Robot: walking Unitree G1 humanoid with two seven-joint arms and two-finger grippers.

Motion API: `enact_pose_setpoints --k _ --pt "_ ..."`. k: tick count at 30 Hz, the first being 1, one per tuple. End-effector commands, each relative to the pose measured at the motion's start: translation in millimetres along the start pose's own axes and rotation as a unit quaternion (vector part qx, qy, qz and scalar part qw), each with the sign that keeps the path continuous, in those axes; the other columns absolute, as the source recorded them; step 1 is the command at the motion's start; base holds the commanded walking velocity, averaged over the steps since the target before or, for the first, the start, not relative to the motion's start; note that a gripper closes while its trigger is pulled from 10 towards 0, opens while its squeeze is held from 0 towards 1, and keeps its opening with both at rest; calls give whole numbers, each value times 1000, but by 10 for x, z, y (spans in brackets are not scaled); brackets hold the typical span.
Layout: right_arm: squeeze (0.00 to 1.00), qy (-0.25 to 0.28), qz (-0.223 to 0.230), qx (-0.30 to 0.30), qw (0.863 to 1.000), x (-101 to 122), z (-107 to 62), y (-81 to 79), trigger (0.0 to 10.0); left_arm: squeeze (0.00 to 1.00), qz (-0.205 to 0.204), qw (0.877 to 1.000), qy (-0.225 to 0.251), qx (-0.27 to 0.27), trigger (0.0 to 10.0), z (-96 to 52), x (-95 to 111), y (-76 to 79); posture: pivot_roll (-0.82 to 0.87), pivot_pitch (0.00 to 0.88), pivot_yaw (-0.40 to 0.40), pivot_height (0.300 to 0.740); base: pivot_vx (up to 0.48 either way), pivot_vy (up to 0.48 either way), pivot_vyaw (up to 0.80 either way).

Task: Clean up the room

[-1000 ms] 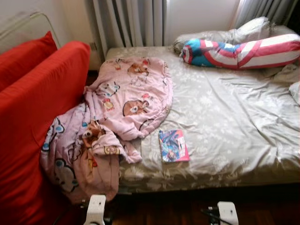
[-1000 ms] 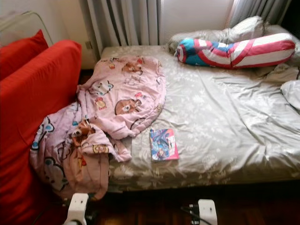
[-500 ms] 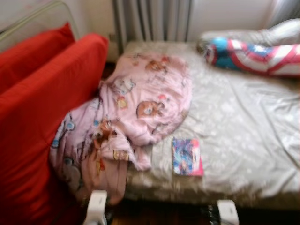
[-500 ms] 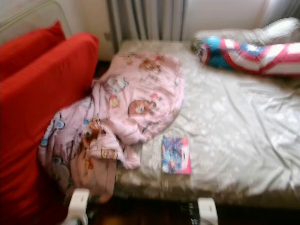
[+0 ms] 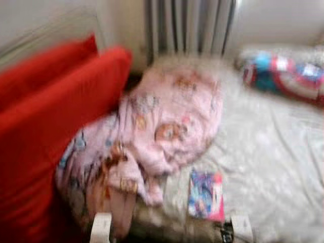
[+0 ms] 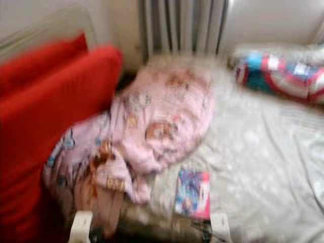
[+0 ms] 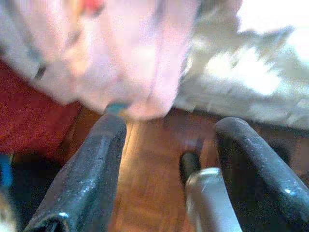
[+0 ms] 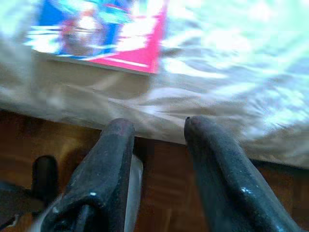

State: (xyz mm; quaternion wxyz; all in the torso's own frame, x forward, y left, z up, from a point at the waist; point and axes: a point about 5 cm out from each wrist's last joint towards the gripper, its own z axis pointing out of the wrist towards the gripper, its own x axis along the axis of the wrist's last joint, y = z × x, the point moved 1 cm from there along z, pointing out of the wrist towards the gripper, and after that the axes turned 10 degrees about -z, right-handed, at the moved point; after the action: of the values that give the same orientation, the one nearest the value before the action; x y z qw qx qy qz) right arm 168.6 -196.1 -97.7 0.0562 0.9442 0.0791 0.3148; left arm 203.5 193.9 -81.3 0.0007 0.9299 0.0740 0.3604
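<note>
Blur smears both head views now, and the whole scene sits further right and nearer than a second ago, so the camera has swung and closed in while the bed's things keep their places among themselves. Nearest, the left jaws (image 7: 166, 159) hang low over the brown wooden floor (image 7: 149, 183), their two black fingers (image 7: 91, 169) standing well apart with nothing between them. Just beyond their tips droops the hem of the pink cartoon-printed quilt (image 5: 162, 126), spilling off the bed's edge toward the floor. The right jaws (image 8: 159, 154) also hang over the floor, fingers parted by a narrower gap and gripping nothing. Just past their tips runs the front edge of the bed with its pale grey floral sheet (image 5: 268, 167), and a little beyond that edge lies the flat blue-and-pink picture book (image 5: 205, 195), face up on the sheet, its spot on the bed the same as in the earlier frames. The quilt's bulk is heaped ahead of the left jaws, near the book but whether touching it is lost in blur. Outward from the left jaws stand the big red cushions (image 5: 55, 126), pressed against the quilt's side. Far ahead of the right jaws lies the long red, white and blue striped bolster pillow (image 5: 283, 76), and behind the bed hang grey pleated curtains (image 5: 190, 25).
</note>
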Motion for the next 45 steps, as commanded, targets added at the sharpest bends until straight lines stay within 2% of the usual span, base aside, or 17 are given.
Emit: enact_pose_setpoints --k 1,8,15,17,21,22,23,25,30,33,38,39,41,45 --pt "0 -8 -2 -5 1000 -45 -12 54 10000 0 1 1000 -10 -5 10000 -10 -62 32 -50 45 0 740 0 0 0" --pt "0 29 -2 -3 1000 172 33 64 10000 0 5 999 25 -19 10000 18 95 87 -58 34 -2 740 0 0 0" --pt "0 93 4 -3 996 518 74 101 10000 0 -27 994 98 -30 10000 53 435 149 -68 34 -8 740 0 0 0" --pt "0 140 8 -5 990 722 73 131 10000 0 -45 987 150 -39 10000 44 631 175 -69 42 -11 740 0 0 0" --pt "0 176 12 -4 984 868 63 146 10000 0 -48 980 187 -48 10000 24 758 194 -72 48 -13 740 0 0 0" --pt "0 222 8 3 975 1061 40 135 10000 0 -45 971 228 -60 10000 -14 876 225 -75 52 -13 740 0 0 0" --pt "0 222 8 3 975 1061 40 135 10000 0 -45 971 228 -60 10000 -14 876 225 -75 52 -13 740 0 0 0" --pt "0 277 4 9 961 1245 -9 110 10000 0 -44 959 272 -67 10000 -83 939 233 -81 61 -13 740 0 0 0" --pt "0 310 9 11 951 1306 -53 63 10000 0 -48 949 304 -69 10000 -162 931 211 -77 78 -18 740 0 0 0" --pt "0 338 6 14 941 1351 -99 -30 10000 0 -45 943 322 -66 10000 -220 909 169 -63 94 -22 740 0 0 0" --pt "0 371 -3 16 928 1431 -169 -111 10000 0 -52 933 352 -51 10000 -307 976 89 -52 102 -28 740 0 0 0" --pt "0 371 -3 16 928 1431 -169 -111 10000 0 -52 933 352 -51 10000 -307 976 89 -52 102 -28 740 0 0 0" --pt "0 397 -2 14 918 1459 -254 -122 10000 0 -48 924 376 -49 10000 -409 1019 25 -43 101 -33 740 0 0 0" --pt "0 406 -4 1 914 1455 -299 -96 10000 0 -35 922 384 -47 10000 -471 992 -10 -42 95 -38 740 0 0 0"
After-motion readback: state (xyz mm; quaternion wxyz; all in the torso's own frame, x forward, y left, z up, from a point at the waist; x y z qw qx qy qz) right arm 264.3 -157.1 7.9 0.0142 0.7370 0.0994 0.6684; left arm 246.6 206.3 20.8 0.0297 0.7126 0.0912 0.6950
